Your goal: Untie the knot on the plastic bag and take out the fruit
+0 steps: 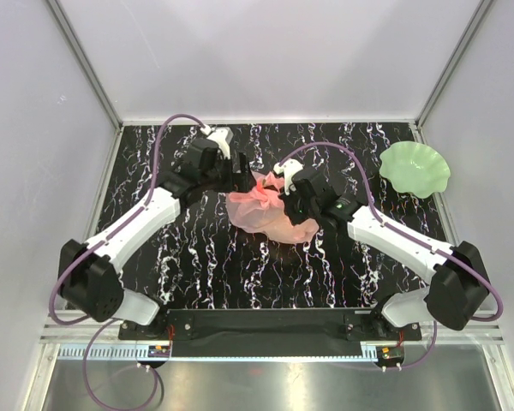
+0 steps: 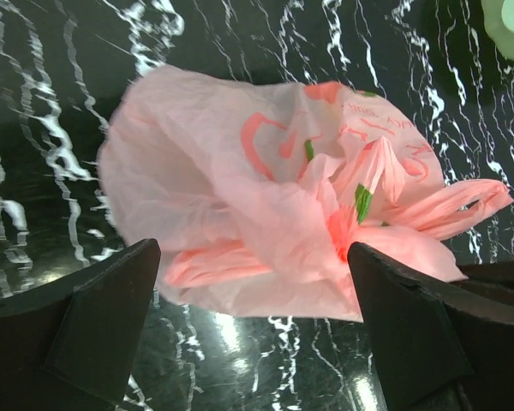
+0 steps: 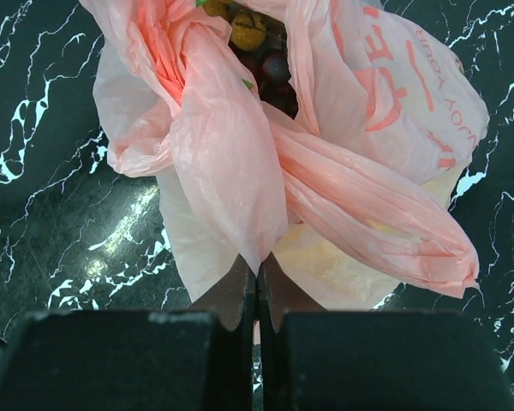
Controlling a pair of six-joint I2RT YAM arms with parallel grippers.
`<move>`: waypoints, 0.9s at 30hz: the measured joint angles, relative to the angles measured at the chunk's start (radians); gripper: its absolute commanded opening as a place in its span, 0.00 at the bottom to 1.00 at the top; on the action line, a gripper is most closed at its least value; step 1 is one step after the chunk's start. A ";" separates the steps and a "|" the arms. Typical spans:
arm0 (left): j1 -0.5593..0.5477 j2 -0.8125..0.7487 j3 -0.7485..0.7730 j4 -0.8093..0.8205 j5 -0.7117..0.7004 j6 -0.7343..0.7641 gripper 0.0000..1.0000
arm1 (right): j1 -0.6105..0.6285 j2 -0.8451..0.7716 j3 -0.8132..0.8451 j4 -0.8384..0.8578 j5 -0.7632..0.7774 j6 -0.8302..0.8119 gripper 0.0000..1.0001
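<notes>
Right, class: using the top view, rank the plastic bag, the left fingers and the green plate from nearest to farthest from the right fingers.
1. plastic bag, pinched in the right fingers, at table centre.
2. left fingers, open, on the bag's far left side.
3. green plate, off at the far right corner.

Thin, translucent pink plastic bag (image 1: 261,210), crinkled, printed with faint red lettering and a few small green marks. Slumped in a soft heap near the middle of the dark marbled table (image 1: 206,274). Handles twisted into ropy strips, bunched together at the top; one strip trailing out sideways, another tapering down into the closed right gripper (image 3: 259,278). Mouth gaping slightly beside the bunched strips, showing fruit (image 3: 261,47) inside: one small brownish-yellow round piece, darker purple-red ones just below it. Pale yellow glimpsed dimly through the lower wall, shape unclear.
</notes>
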 measured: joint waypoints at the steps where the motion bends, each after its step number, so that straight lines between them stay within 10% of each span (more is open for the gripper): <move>1: -0.009 0.019 0.003 0.005 0.001 -0.009 0.99 | 0.000 0.000 0.000 0.000 0.000 0.000 0.00; 9: -0.098 0.161 0.042 0.007 -0.035 -0.039 0.84 | 0.000 0.000 0.000 0.000 -0.001 0.002 0.00; 15: -0.098 0.167 0.046 0.024 -0.092 -0.043 0.16 | 0.000 0.000 0.000 0.000 0.006 0.010 0.00; 24: 0.120 0.122 0.040 0.034 -0.122 -0.038 0.14 | 0.000 -0.040 -0.040 -0.004 0.113 0.052 0.01; 27: 0.243 0.087 0.011 0.060 -0.073 -0.072 0.19 | -0.006 -0.047 -0.041 -0.005 0.174 0.081 0.18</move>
